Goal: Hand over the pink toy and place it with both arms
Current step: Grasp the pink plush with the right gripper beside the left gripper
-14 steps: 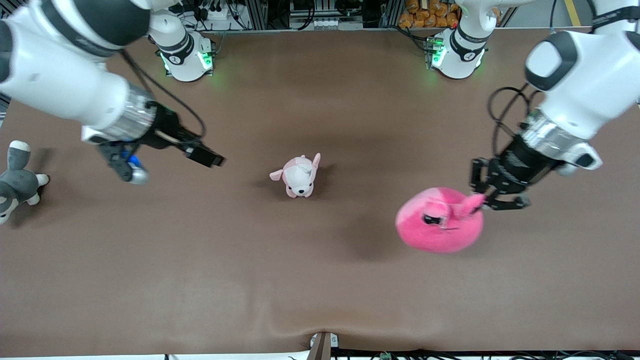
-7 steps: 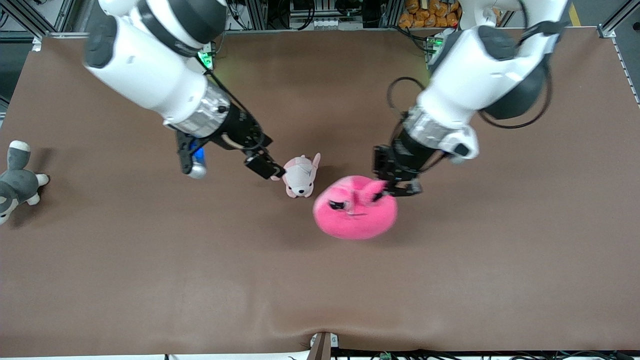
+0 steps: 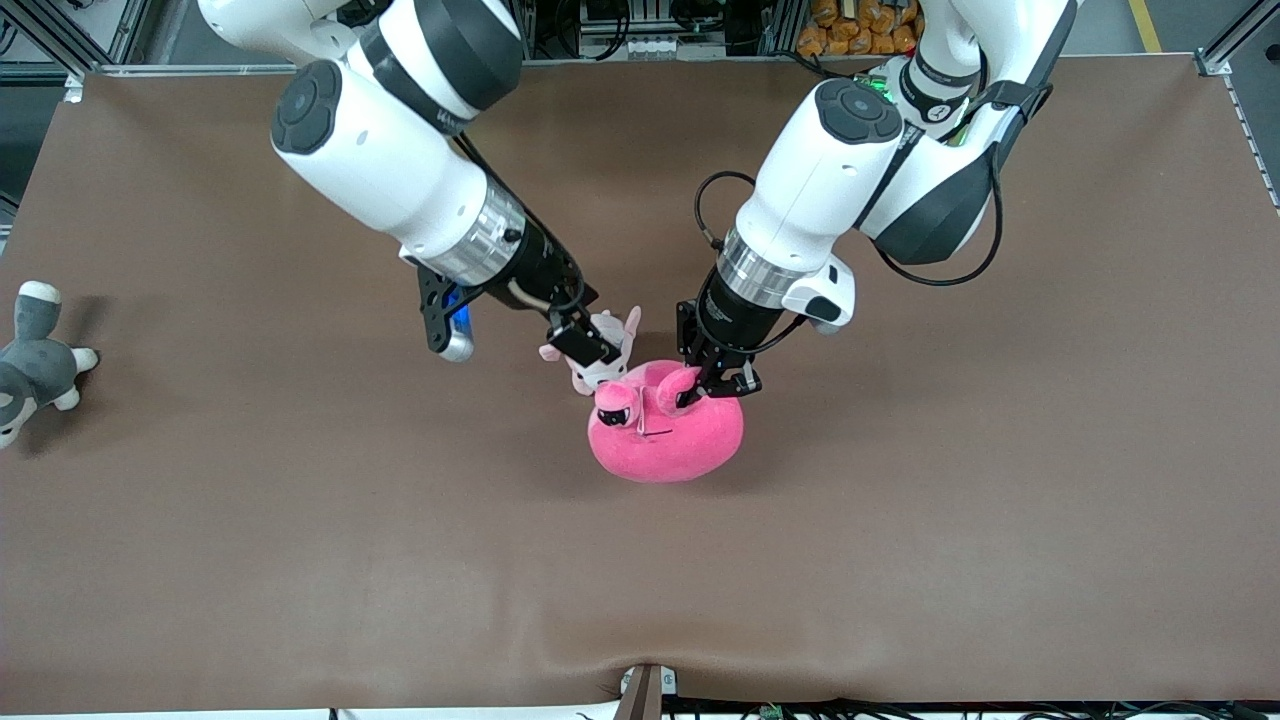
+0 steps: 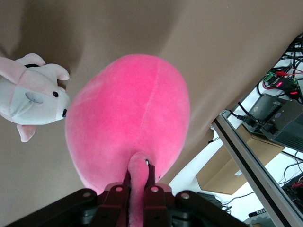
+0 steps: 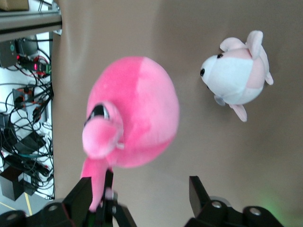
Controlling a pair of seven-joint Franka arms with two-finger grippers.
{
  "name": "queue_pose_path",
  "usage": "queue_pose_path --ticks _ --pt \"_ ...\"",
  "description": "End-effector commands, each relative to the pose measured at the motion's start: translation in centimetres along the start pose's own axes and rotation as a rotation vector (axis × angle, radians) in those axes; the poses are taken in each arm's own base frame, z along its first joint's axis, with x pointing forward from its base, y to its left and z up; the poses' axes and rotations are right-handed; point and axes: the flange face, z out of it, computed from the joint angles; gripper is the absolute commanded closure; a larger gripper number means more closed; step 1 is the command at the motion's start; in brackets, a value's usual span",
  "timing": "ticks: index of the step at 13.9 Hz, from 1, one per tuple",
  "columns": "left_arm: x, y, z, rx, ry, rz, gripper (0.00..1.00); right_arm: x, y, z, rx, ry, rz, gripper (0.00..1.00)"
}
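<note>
The hot-pink round toy [image 3: 668,440] hangs by one floppy ear from my left gripper [image 3: 702,384], which is shut on that ear, high over the middle of the table. The left wrist view shows the ear pinched between the left gripper's [image 4: 137,166] fingers, with the toy's body [image 4: 132,113] below. My right gripper [image 3: 585,350] is open and empty, over the small puppy plush, right beside the pink toy. In the right wrist view the toy [image 5: 137,113] lies ahead of the right gripper [image 5: 142,182], its held ear close to one finger.
The small pale pink-and-white puppy plush [image 3: 603,370] lies just beside the pink toy, partly under my right gripper; it also shows in the left wrist view [image 4: 33,97] and the right wrist view [image 5: 236,75]. A grey-and-white plush [image 3: 30,365] lies at the right arm's end.
Both arms have swung in to the table's middle. The left gripper carried the pink toy from the left arm's end to beside the puppy. The right gripper came over the puppy.
</note>
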Motion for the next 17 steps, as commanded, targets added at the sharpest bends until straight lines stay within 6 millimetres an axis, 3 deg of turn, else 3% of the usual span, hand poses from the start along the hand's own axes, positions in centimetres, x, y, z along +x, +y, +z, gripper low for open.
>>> queue_pose_path --ticks 1,2,3,4,5,8,10,15,16,17 --pt "-0.8 -0.8 -1.1 -0.023 0.034 -0.079 1.0 1.8 -1.2 2.9 0.051 0.037 0.017 0.08" --pt "-0.6 -0.9 -1.0 -0.019 0.047 -0.084 1.0 2.4 -1.4 4.0 0.053 0.056 0.017 0.08" --pt "-0.5 -1.1 -0.9 -0.011 0.065 -0.088 1.0 2.5 -1.6 5.0 0.066 0.061 0.016 0.15" --pt "-0.4 -1.1 -0.8 -0.01 0.071 -0.093 1.0 2.3 -1.9 5.4 0.089 0.061 0.013 0.42" --pt "-0.4 -1.2 -0.8 -0.009 0.074 -0.094 1.0 2.4 -1.9 5.6 0.089 0.064 0.011 0.62" --pt "-0.5 -1.5 -0.9 -0.004 0.082 -0.092 1.0 1.9 -1.6 6.2 0.074 0.073 -0.004 0.94" --pt "-0.5 -1.5 -1.3 -0.006 0.078 -0.093 1.0 1.5 -1.6 6.1 0.074 0.07 -0.01 1.0" --pt "-0.3 -1.3 -1.1 -0.008 0.082 -0.094 1.0 1.9 -1.7 5.6 0.078 0.066 -0.008 1.0" --pt "-0.2 -1.2 -1.1 -0.015 0.086 -0.087 0.94 2.1 -1.8 5.4 0.08 0.061 0.0 1.0" --pt "-0.2 -1.0 -1.1 -0.035 0.093 -0.069 0.09 2.1 -1.9 5.2 0.077 0.059 0.001 1.0"
